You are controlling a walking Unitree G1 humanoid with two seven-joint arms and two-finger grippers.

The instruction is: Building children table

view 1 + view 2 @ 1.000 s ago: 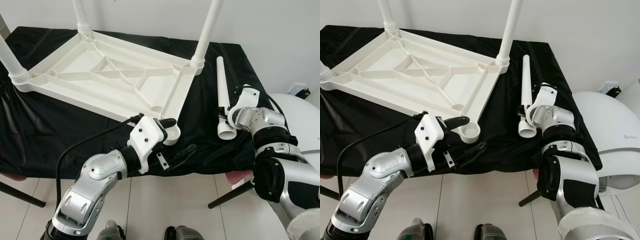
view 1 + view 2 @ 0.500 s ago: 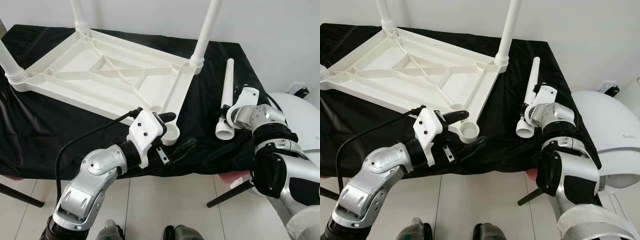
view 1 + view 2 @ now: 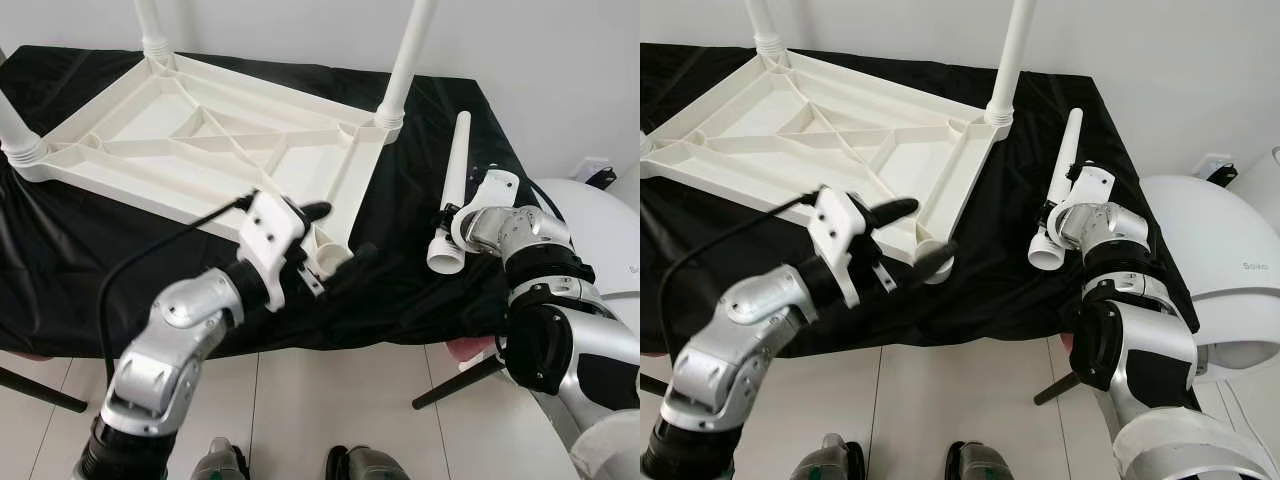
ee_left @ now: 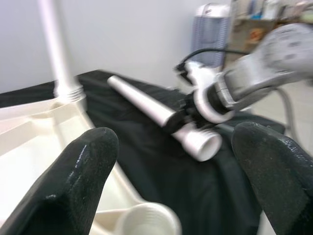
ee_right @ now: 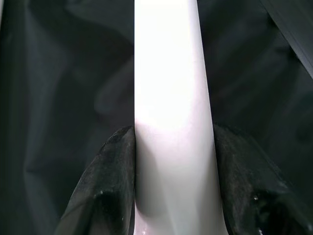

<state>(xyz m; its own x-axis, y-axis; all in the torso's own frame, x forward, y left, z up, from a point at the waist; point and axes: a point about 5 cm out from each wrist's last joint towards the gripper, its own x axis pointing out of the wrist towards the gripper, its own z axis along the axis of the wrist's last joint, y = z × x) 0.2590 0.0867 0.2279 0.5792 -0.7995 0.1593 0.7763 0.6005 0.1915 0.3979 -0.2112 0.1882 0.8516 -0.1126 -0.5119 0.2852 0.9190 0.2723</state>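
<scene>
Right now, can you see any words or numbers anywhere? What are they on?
One small grey word on the white round thing, right of the table: too small to read.
No words or numbers on the tabletop, the loose leg held in the right gripper, or the black cloth.

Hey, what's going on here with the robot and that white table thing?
The robot is assembling a small white plastic table, which lies upside down on a black-covered surface with three legs already standing in its corners. The right gripper is clamped on the loose fourth leg near its wide end. The left gripper, fingers open, hovers above the empty corner socket.
</scene>
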